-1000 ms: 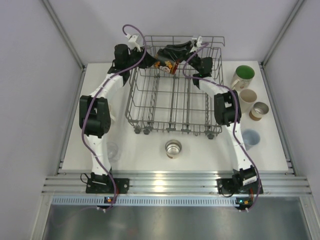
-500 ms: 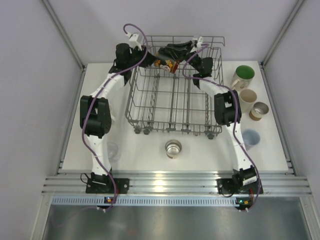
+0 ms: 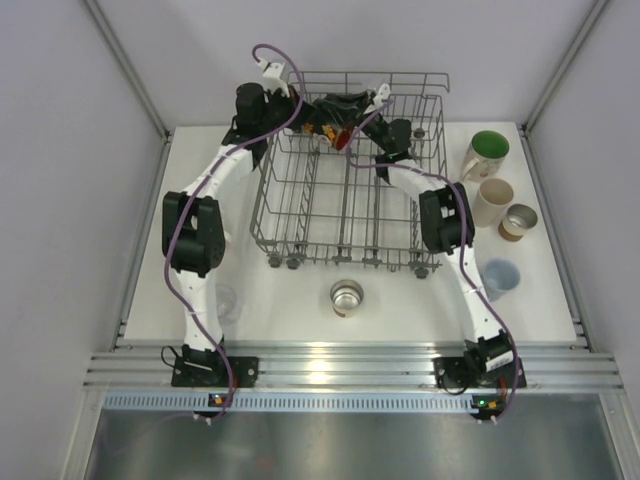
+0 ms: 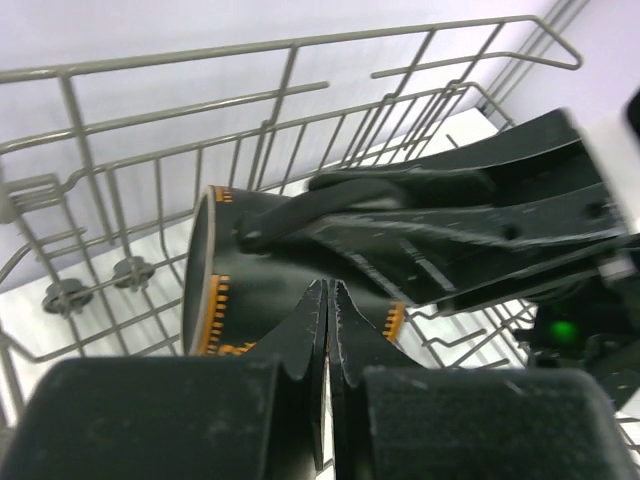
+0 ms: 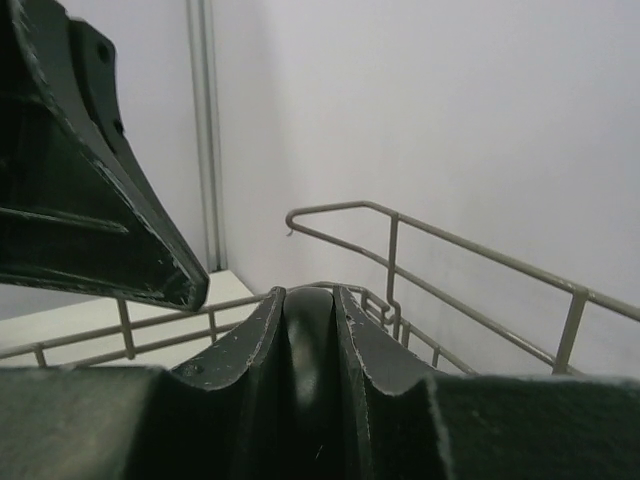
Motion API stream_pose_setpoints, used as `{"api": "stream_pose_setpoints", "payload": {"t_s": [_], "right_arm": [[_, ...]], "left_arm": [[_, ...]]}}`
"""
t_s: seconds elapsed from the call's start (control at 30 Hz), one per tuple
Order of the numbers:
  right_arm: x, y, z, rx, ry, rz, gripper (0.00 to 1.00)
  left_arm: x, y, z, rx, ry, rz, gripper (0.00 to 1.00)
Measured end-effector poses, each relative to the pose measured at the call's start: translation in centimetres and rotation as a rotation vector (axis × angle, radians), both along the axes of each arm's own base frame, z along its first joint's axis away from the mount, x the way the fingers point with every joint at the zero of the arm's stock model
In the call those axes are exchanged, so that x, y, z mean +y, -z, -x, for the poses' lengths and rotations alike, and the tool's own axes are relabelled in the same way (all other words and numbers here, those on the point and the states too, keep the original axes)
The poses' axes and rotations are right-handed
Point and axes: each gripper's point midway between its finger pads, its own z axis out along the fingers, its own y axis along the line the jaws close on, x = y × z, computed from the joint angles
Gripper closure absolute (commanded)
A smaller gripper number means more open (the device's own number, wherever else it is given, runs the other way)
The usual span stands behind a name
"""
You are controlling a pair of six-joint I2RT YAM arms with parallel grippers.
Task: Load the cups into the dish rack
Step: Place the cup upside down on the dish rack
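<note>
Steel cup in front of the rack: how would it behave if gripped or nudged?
The steel cup looks shiny and smooth, so it is probably slippery to grip. It stands upright, open end up; a nudge would likely slide it, and if tipped it could roll.

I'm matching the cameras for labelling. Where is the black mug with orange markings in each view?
Top external: black mug at the far end of the dish rack, centre top.
Left wrist: centre left, on its side behind the shut left gripper.
Right wrist: only a dark rounded part, probably its handle, between the fingers of the right gripper.
Shared landmark: the rack's top rail.
</note>
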Motion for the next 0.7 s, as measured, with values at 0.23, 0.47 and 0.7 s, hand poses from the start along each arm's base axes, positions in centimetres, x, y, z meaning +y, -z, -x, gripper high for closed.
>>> {"api": "stream_pose_setpoints", "payload": {"t_s": [0.23,0.47,0.7], "right_arm": [[-0.9,2.5,-1.0,0.015,0.064,-0.001,1.0],[-1.6,3.0,0.0,-0.001,0.076,-0.014,1.0],[-2.5,3.5,1.5,0.054,0.09,0.007,0.96]], "left_arm": [[-0.7,-0.6,0.1,-0.027,0.009,0.001,0.97],[0.7,-0.4,-2.4,0.025,-0.099,0.025,0.68],[2.0,2.0,-4.6,0.156,-0.156,0.072,0.62]]}}
